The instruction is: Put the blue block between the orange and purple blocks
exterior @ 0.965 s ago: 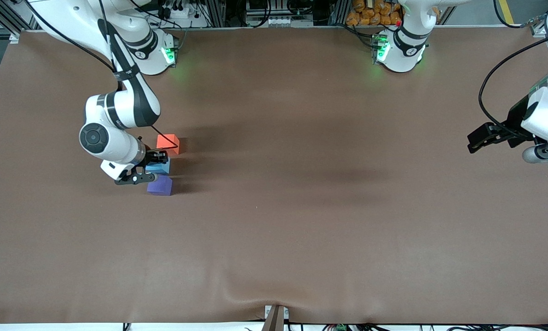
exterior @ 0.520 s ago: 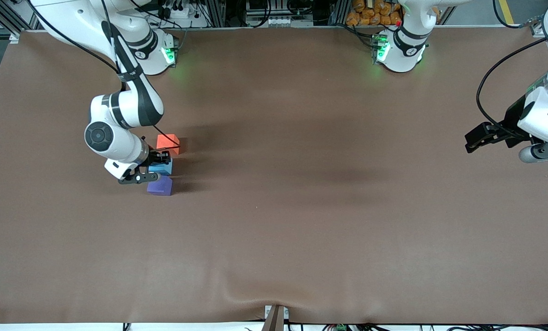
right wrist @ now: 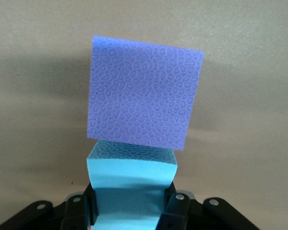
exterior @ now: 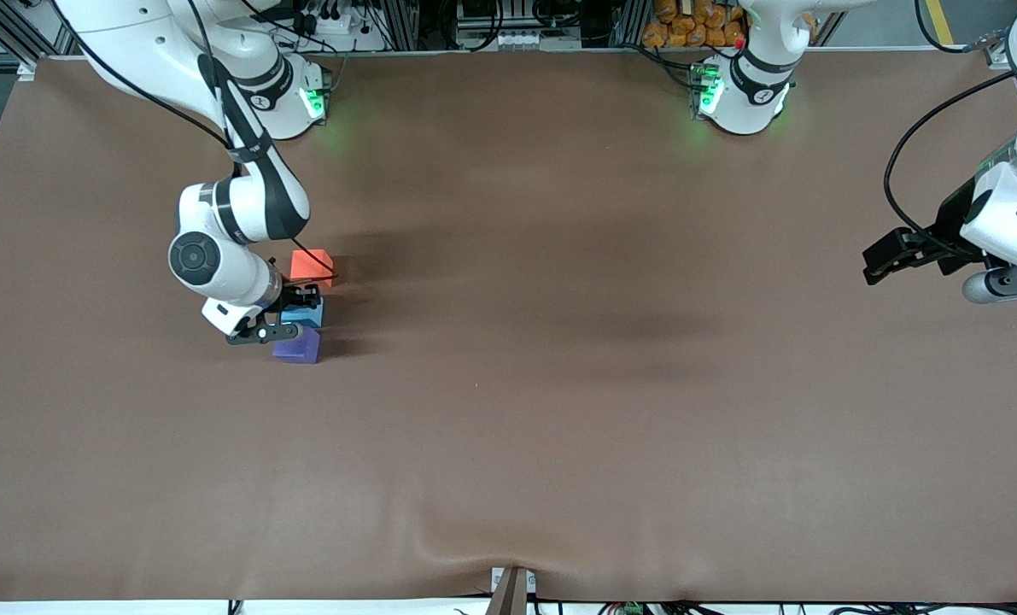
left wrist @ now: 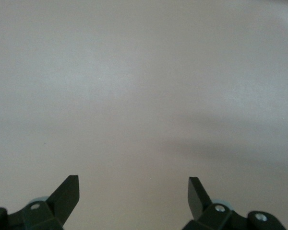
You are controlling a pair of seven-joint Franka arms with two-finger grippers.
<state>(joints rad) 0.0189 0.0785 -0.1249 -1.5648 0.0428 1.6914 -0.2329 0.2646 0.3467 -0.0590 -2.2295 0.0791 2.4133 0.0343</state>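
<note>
The blue block [exterior: 304, 313] sits between the orange block [exterior: 311, 263] and the purple block [exterior: 298, 345], in a short row toward the right arm's end of the table. My right gripper [exterior: 296, 310] is shut on the blue block, low at the table. In the right wrist view the blue block [right wrist: 130, 184] is squeezed between the fingers, and the purple block [right wrist: 143, 111] lies right against it. The orange block is hidden in that view. My left gripper [exterior: 877, 263] is open and empty, held above the table at the left arm's end; it also shows in the left wrist view [left wrist: 133, 186].
The brown table cloth [exterior: 559, 384] is bare across the middle and near the front camera. The arms' bases [exterior: 739, 94] stand along the table's edge farthest from the front camera.
My right arm has moved slightly down with the blue block, which now sits a bit lower between the orange and purple blocks. The left arm has barely moved.
</note>
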